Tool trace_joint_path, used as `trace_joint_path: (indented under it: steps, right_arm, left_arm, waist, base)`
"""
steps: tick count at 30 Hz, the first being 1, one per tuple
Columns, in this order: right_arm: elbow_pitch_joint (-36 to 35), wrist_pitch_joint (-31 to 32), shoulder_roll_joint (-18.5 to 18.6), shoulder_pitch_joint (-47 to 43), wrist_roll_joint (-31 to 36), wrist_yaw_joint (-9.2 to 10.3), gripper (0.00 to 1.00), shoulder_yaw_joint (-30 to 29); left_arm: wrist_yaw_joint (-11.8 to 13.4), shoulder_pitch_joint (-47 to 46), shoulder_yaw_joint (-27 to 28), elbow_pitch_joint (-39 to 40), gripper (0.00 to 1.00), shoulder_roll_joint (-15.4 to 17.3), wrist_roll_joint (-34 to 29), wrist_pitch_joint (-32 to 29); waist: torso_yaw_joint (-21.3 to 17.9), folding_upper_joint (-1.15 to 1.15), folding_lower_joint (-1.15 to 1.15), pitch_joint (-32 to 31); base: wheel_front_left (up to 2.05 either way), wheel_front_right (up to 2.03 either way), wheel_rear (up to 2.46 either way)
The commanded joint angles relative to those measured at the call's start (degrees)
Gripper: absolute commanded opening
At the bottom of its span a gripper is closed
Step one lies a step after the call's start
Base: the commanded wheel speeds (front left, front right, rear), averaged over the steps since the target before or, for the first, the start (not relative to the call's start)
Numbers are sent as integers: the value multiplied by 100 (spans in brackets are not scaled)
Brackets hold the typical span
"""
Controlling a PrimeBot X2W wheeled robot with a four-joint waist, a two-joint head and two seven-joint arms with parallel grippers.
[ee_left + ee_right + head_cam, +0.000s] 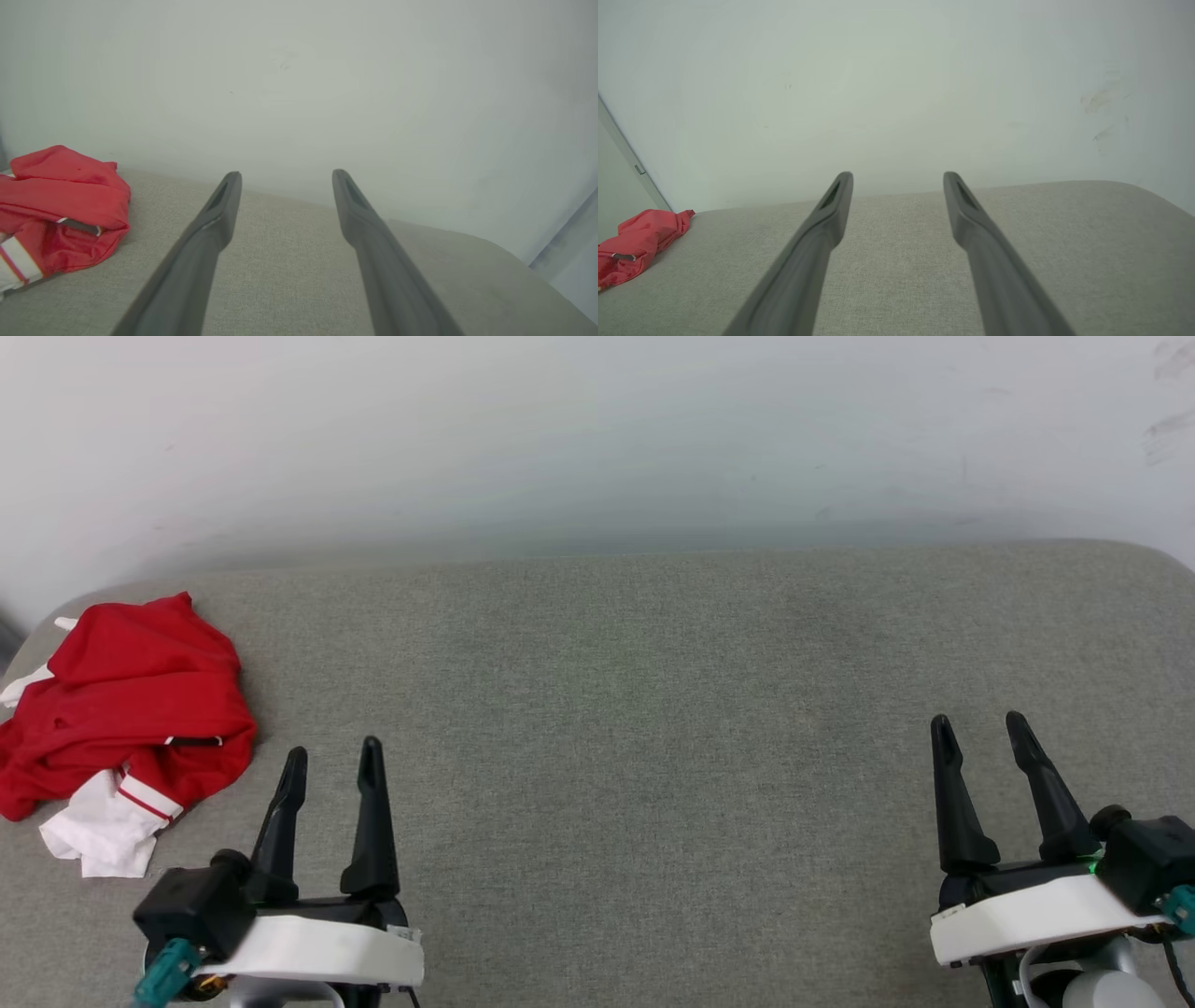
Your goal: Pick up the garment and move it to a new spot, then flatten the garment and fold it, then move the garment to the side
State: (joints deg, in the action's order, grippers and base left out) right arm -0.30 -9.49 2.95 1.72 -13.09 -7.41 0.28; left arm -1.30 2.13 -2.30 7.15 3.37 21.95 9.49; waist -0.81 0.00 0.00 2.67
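Note:
The garment (131, 700) is a red shirt with a white sleeve and red-white striped trim, crumpled in a heap at the far left of the grey padded surface (616, 728). The left wrist view has the garment (65, 205) at its left edge, and the right wrist view has the garment (640, 238) small at its far left. My left gripper (333, 752) hovers open just right of the heap, nothing between its fingers. My right gripper (978, 721) stands open far to the right, empty. Between the left gripper's fingers (285, 173) and the right gripper's fingers (898, 174) only surface and wall show.
A pale wall (597, 439) runs right behind the padded surface. The surface has rounded corners at the back left and the back right corner (1148, 560). A wide stretch of bare fabric lies between my two grippers.

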Motion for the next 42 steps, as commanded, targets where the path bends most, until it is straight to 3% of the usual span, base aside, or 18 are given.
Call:
trace_joint_path:
  steps: [1,9,20,26,31,42]
  right_arm:
    - [-99,-47,-7,-20,178,-11,100,21]
    - [-149,-161,-8,-35,701,-12,100,34]
    - [-102,-292,-10,-52,1229,-12,100,112]
    - [-62,-369,-10,-128,1204,-7,100,160]
    - [34,-426,-11,-182,937,-7,100,77]
    - [255,-525,-13,-213,704,-8,100,145]
  left_arm:
    - [63,29,-81,81,100,79,-177,50]
    - [470,91,-585,-19,100,331,-632,157]
    - [768,152,-905,-5,100,441,-931,299]
    - [504,282,-661,17,100,274,-990,362]
    - [107,384,-343,-10,100,90,-1047,419]
    - [-323,590,-43,-300,100,-43,-1400,527]
  waist:
    - [-2,0,0,5]
    - [-12,0,0,23]
    - [-14,0,0,19]
    - [-18,0,0,-14]
    - [-11,0,0,-41]
    - [5,0,0,-72]
  base:
    - [0,0,0]
    - [0,0,0]
    - [0,0,0]
    - [0,0,0]
    - [0,0,0]
    - [0,0,0]
